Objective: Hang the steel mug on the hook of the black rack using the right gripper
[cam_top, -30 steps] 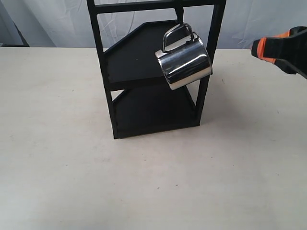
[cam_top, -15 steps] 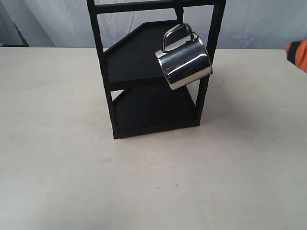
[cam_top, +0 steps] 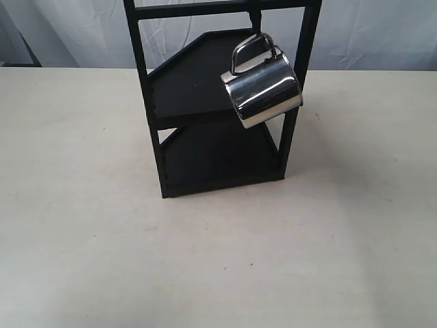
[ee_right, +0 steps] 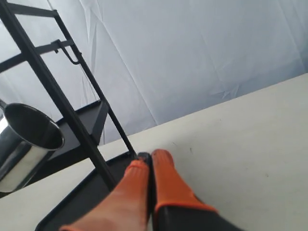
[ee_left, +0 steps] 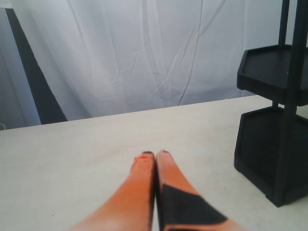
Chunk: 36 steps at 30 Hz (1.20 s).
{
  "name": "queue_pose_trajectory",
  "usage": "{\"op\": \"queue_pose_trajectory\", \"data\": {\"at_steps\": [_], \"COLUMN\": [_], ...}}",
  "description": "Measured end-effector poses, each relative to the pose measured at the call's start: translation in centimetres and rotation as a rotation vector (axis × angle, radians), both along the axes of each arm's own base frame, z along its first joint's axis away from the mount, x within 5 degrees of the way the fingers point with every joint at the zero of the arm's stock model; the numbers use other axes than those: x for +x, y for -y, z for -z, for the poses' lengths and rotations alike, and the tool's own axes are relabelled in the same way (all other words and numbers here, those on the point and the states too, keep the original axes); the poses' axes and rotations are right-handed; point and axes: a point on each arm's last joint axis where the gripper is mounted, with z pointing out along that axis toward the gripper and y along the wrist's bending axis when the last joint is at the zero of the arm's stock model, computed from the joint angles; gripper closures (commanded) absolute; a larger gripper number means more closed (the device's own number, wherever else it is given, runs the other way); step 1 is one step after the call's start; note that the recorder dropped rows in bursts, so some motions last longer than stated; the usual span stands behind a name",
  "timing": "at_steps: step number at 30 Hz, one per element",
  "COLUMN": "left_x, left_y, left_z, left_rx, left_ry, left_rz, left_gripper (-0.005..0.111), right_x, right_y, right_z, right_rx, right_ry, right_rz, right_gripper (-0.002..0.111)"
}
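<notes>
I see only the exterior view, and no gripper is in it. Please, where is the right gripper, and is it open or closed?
Observer: The right gripper is closed and empty, over the table beside the black rack.
Operator: Can you see inside the steel mug?
Observer: Yes. In the right wrist view the steel mug hangs tilted, its open mouth shows, and it looks empty.
Operator: And the left gripper?
Observer: The left gripper is closed too, holding nothing, well above the table, apart from the rack.
</notes>
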Motion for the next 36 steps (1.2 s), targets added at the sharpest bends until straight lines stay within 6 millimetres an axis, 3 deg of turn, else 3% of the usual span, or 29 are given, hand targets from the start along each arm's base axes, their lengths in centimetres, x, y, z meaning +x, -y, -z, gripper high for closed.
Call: {"op": "queue_pose_trajectory", "data": {"at_steps": [6, 36], "left_x": [0.0, 0.0], "left_y": [0.0, 0.0], "left_z": [0.0, 0.0], "left_rx": [0.0, 0.0], "left_ry": [0.0, 0.0], "left_rz": [0.0, 0.0], "left_gripper": [0.105, 0.105], "right_x": [-0.69, -0.69], "right_y": [0.06, 0.07], "right_z": [-0.42, -0.34], "right_rx": [-0.025, -0.055], "right_ry": [0.082, 0.084], "right_rz": [0.003, 0.004], "right_gripper": [0.108, 0.108]}}
